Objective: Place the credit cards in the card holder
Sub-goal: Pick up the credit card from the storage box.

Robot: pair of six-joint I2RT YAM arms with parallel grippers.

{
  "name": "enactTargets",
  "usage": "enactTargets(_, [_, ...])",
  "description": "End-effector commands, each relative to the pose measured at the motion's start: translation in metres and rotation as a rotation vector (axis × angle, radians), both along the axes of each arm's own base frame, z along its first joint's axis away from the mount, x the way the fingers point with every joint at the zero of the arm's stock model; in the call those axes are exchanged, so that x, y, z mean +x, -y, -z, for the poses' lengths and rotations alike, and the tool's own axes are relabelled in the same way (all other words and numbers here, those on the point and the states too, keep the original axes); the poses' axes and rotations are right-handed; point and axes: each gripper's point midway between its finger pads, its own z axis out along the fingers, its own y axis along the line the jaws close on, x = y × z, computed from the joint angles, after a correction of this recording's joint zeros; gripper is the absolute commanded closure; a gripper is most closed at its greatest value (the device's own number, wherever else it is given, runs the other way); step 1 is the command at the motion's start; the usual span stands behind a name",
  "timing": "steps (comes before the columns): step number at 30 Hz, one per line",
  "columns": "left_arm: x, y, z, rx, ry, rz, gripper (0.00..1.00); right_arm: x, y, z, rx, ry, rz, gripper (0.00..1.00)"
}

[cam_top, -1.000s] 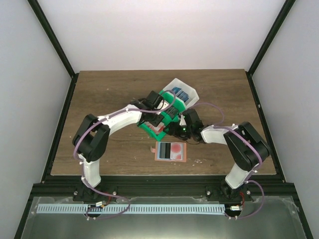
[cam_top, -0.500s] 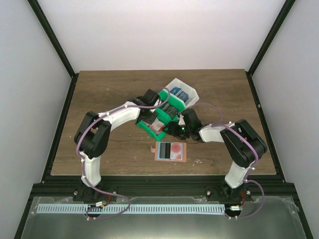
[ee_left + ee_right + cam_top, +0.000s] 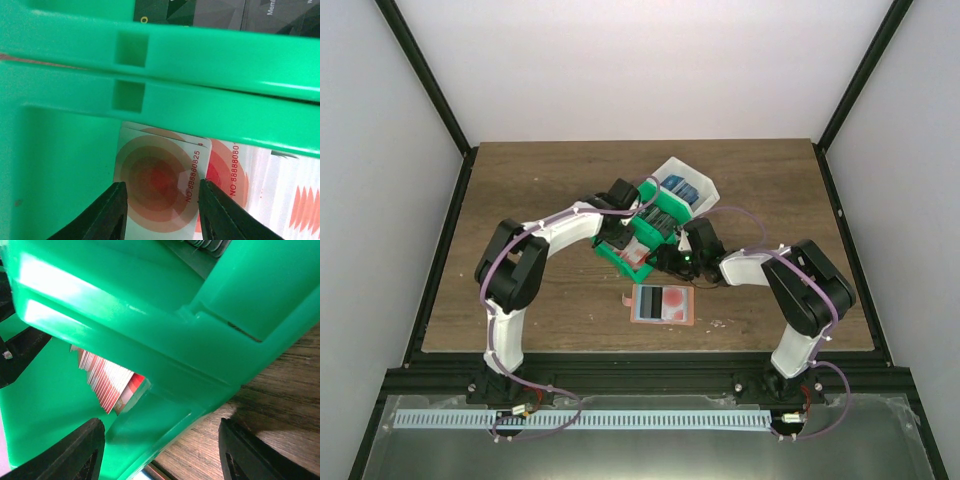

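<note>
A green plastic bin point(image 3: 60, 150) sat mid-table on the brown wooden table point(image 3: 520, 200). The left gripper point(image 3: 161, 186) reached into it with its jaws half apart. One fingertip sat at each side edge of a red-and-white plastic credit card point(image 3: 155, 167) lying inside; whether they pinched it could not be told. The right gripper point(image 3: 160, 427) stood wide, straddling the bin's wall. The salmon-orange leather card holder point(image 3: 637, 312) lay open on the table, just nearer the arms than the bin.
</note>
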Motion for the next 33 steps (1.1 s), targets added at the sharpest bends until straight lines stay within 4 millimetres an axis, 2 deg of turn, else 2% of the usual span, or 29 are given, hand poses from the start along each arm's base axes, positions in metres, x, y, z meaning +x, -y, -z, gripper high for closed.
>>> enactTargets(1, [-0.002, 0.004, 0.004, -0.039, -0.044, 0.023, 0.57, -0.001, 0.000, 0.006, -0.025, -0.002, -0.002, 0.36])
enactTargets(5, [-0.001, 0.008, -0.003, -0.082, -0.044, 0.037, 0.54, -0.002, 0.000, 0.005, -0.025, 0.000, -0.003, 0.36])
enactTargets(10, [0.005, -0.007, 0.008, -0.024, -0.046, -0.006, 0.59, -0.002, 0.000, 0.004, -0.025, 0.004, -0.003, 0.36])
enactTargets(14, [0.004, -0.010, 0.015, -0.004, -0.060, -0.006, 0.62, -0.002, 0.000, 0.004, -0.027, 0.005, -0.003, 0.36])
enactTargets(19, [0.002, -0.011, 0.017, 0.003, -0.070, 0.007, 0.55, -0.002, 0.000, 0.004, -0.027, 0.005, -0.004, 0.36])
enactTargets(22, [0.006, -0.013, 0.014, 0.016, -0.053, 0.003, 0.55, -0.002, 0.000, 0.004, -0.028, 0.009, -0.005, 0.36])
enactTargets(24, [0.008, -0.014, 0.014, 0.027, -0.047, 0.001, 0.58, -0.002, 0.001, 0.004, -0.030, 0.010, -0.007, 0.36])
enactTargets(28, [0.010, -0.015, 0.011, 0.033, -0.039, -0.006, 0.72, 0.000, 0.001, 0.005, -0.053, 0.018, -0.014, 0.37])
enactTargets(33, [0.013, -0.011, -0.003, 0.005, -0.004, -0.007, 0.75, 0.000, 0.004, 0.013, -0.088, 0.004, -0.014, 0.41])
